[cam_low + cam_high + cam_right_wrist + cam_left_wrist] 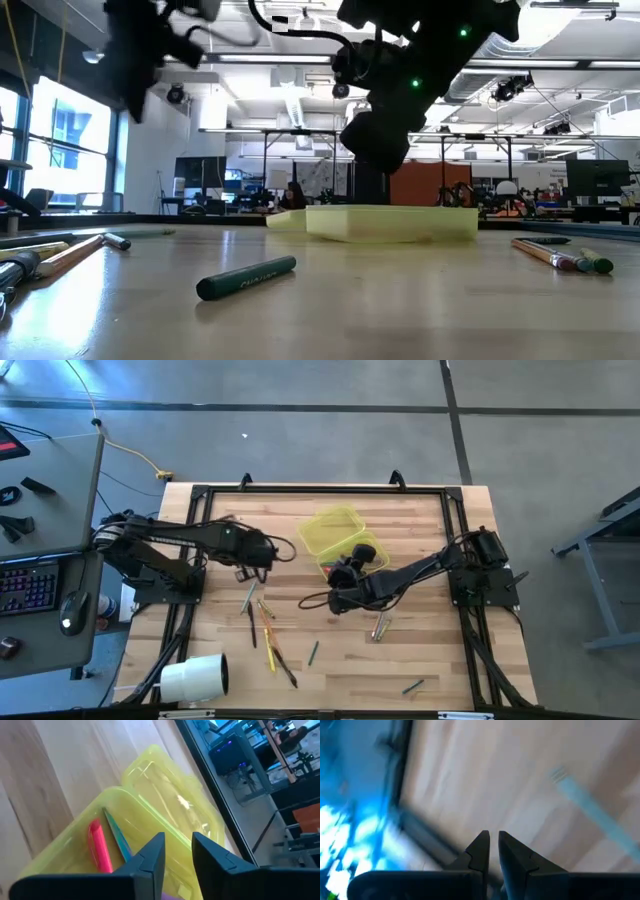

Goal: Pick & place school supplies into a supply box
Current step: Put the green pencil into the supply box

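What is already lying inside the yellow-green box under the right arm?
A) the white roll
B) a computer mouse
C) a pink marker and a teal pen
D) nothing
C: the right wrist view shows a pink marker and a teal pen side by side in the supply box.

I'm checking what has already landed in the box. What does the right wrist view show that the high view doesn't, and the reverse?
Only the right wrist view gives a clear look inside the translucent yellow-green plastic supply box: a pink marker and a thin teal pen lie in its nearer half.

Only the high view shows the pens and pencils scattered on the wooden table, the white cylinder roll and the left gripper.

Both show the box with its lid open and the right gripper at it, nothing seen between the fingers.
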Action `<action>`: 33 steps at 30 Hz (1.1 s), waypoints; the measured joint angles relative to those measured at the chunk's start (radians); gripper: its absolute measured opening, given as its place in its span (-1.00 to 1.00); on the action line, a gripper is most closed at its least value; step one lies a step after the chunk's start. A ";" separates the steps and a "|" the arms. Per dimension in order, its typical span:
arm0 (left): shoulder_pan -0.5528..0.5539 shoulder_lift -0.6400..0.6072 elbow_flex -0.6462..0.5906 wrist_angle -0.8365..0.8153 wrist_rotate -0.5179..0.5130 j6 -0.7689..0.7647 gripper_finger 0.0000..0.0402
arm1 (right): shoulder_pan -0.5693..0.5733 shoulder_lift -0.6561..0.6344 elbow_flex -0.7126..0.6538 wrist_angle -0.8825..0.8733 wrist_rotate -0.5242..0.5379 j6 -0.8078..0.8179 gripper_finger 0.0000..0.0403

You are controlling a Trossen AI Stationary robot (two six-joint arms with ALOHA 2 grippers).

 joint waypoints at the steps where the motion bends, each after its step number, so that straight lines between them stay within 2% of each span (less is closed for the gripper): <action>1: 0.000 0.000 -0.017 -0.064 -0.011 -0.073 -0.63 | 0.000 0.000 0.000 -0.001 -0.004 -0.004 -0.58; 3: 0.000 -0.001 -0.067 -0.070 -0.010 -0.170 -0.63 | 0.001 0.000 0.000 0.000 -0.006 -0.027 -0.57; 6: -0.006 -0.048 -0.177 -0.030 0.088 -0.190 -0.63 | 0.001 0.000 0.000 0.000 0.005 -0.072 -0.57; 11: -0.035 -0.056 -0.333 -0.047 0.160 -0.231 -0.63 | -0.004 0.000 0.000 0.007 0.008 -0.186 -0.56; 14: -0.060 -0.066 -0.364 -0.086 0.220 -0.297 -0.63 | -0.009 -0.010 0.000 0.036 0.018 -0.258 -0.56; 16: -0.102 -0.098 -0.341 -0.043 0.213 -0.336 -0.63 | -0.013 -0.022 0.009 0.052 0.011 -0.292 -0.55; 17: -0.122 -0.109 -0.327 -0.073 0.213 -0.343 -0.63 | -0.016 -0.028 0.019 0.052 0.006 -0.297 -0.55; 22: -0.216 -0.218 -0.286 -0.063 0.126 -0.414 -0.63 | -0.024 -0.077 0.090 0.056 0.017 -0.265 -0.55; 26: -0.293 -0.365 -0.299 -0.007 0.051 -0.593 -0.63 | -0.022 -0.122 0.120 0.059 0.003 -0.194 -0.54; 30: -0.382 -0.505 -0.366 0.210 -0.036 -0.697 -0.63 | -0.016 -0.157 0.121 0.072 -0.017 -0.182 -0.54; 33: -0.427 -0.571 -0.435 0.421 -0.083 -0.620 -0.63 | -0.016 -0.158 0.121 0.077 -0.029 -0.203 -0.54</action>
